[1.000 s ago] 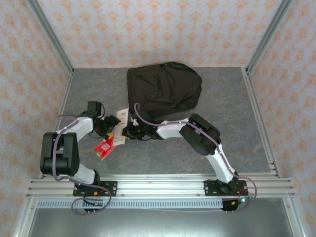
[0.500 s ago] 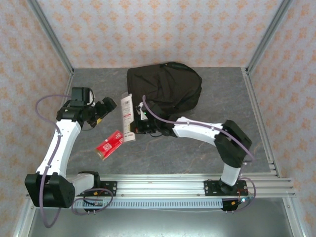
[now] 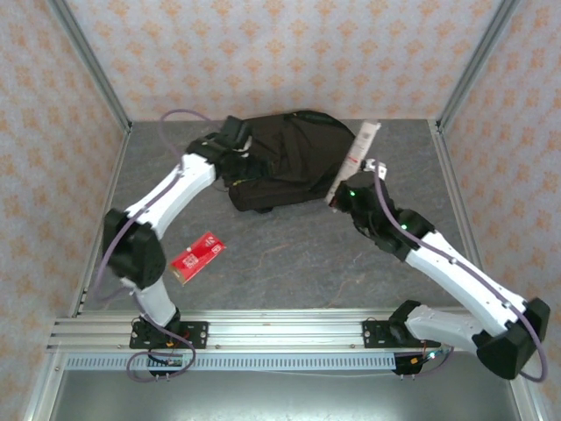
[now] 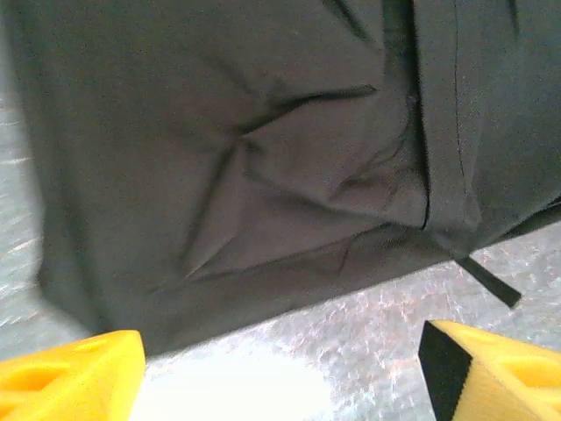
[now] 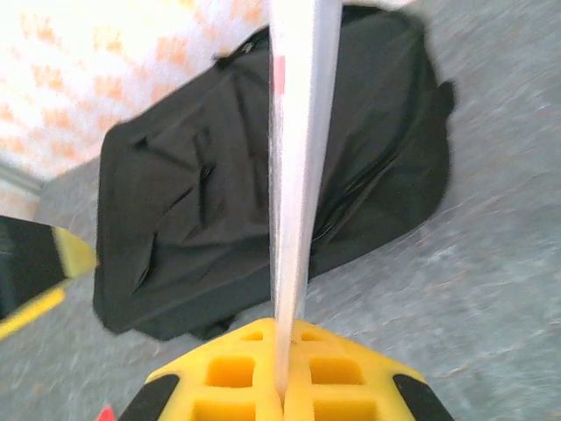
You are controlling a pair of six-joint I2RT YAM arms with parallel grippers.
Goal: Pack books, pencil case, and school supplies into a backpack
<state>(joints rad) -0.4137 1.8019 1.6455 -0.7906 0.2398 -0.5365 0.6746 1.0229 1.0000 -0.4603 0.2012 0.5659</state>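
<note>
Top external view: a soft, creased black fabric backpack [image 3: 294,162] lies on the mottled grey table [image 3: 298,259]. At the backpack's right edge the right gripper [image 3: 338,198] pinches a long, thin white-and-red card [image 3: 355,158]. Over the backpack's left side the left gripper [image 4: 280,377] gapes, its yellow fingers [image 4: 70,368] empty. A flat red packet [image 3: 197,257] lies well in front of the backpack.

Nothing here is legible to me. The white-and-red card [image 3: 354,158] in my right claw [image 3: 337,198] bears red marks too blurred to read. The red packet [image 3: 197,257] on the counter [image 3: 298,263] shows white print too small.
</note>
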